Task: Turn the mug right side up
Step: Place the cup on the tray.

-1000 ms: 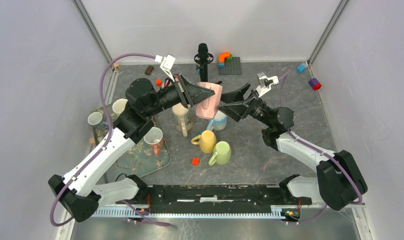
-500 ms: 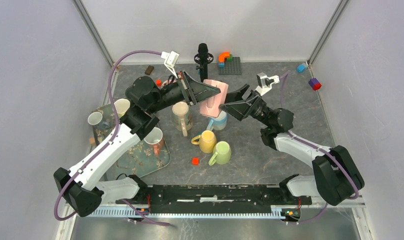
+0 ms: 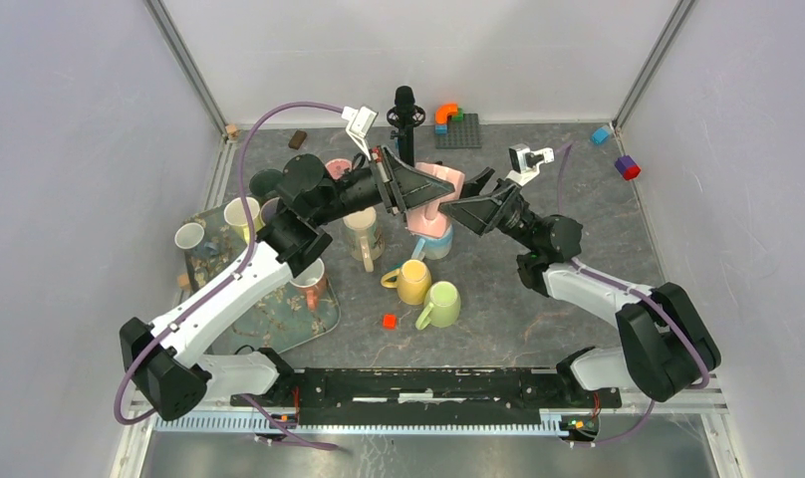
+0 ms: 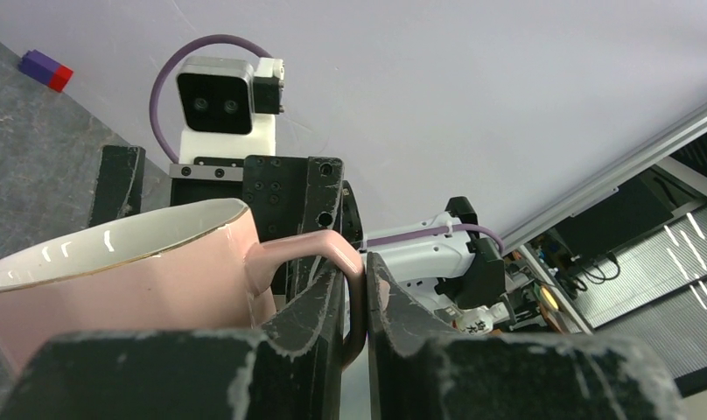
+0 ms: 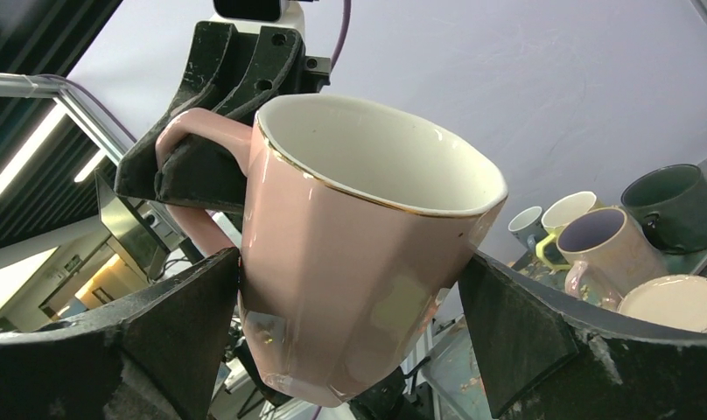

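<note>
**Desk**: the grey surface I was working over, with a patterned tray at its left side.

**Left claw**: it was raised above the far middle of the desk. In its own wrist view it was pinched on the handle of the pink mug, one finger on each side of the loop.

**Right claw**: it met the mug from the right with its fingers spread wide, one on either side of the mug's body. I could not tell whether the pads touched it.

**Pink mug**: it was held clear of the desk between the two claws, tilted, directly above a blue-and-white mug. The right wrist view showed its gold-edged rim and white inside facing sideways, toward the back of the desk.

**Other mugs**: a cream mug stood left of the blue-and-white one. A yellow mug and a green mug sat nearer to me.

**Red block**: it lay just near of the yellow mug.
</note>
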{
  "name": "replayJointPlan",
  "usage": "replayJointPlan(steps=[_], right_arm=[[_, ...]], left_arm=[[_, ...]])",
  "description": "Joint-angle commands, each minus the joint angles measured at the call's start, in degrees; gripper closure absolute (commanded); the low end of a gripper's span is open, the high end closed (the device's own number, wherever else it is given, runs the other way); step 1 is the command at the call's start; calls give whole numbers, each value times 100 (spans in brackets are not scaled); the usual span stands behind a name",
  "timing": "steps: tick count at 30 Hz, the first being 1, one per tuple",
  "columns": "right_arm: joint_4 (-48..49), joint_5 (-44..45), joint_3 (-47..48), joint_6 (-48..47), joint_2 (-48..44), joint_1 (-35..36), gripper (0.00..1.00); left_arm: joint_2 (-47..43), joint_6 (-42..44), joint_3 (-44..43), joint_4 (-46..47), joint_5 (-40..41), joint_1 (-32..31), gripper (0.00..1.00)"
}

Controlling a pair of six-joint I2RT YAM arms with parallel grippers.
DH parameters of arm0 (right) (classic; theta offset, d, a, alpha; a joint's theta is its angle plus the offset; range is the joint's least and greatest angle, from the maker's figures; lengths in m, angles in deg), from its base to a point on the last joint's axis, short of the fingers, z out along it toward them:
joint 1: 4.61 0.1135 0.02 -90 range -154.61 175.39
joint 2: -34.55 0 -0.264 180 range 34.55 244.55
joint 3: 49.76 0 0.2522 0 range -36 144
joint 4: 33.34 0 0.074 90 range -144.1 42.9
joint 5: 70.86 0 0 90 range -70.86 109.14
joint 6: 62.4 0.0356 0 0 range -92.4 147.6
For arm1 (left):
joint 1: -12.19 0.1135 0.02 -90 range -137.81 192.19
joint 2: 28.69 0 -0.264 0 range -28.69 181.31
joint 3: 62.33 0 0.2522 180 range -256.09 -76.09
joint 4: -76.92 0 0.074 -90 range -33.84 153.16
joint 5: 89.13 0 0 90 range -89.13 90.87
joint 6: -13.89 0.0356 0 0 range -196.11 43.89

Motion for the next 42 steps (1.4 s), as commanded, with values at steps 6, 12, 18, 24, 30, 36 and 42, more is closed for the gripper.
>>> replayJointPlan(steps=[6,12,18,24,30,36,42], right_arm=[[239,170,228,-20,-136,-15,16],[-1161,339,187,-1140,-679,-27,64],[-2558,638,296,-2185,-1240,-19,83],[-3376,942,401,-2837,-1525,-15,88],[-4163,1254,544,-3527,-1754,-20,89],[-4786,1540,686,-4112,-1941,-4,91],[-5249,1781,871,-4618,-2024,86,93]], left_arm=[[-62,-333,7,854,-102,-85,98],[-103,111,-72,48,55,-85,98],[-65,421,-131,-521,292,-84,92],[91,747,-359,-1115,490,-84,80],[246,1136,-568,-1863,759,-84,76],[436,1538,-822,-2626,1114,-116,76],[673,1921,-1125,-3250,1513,-267,77]])
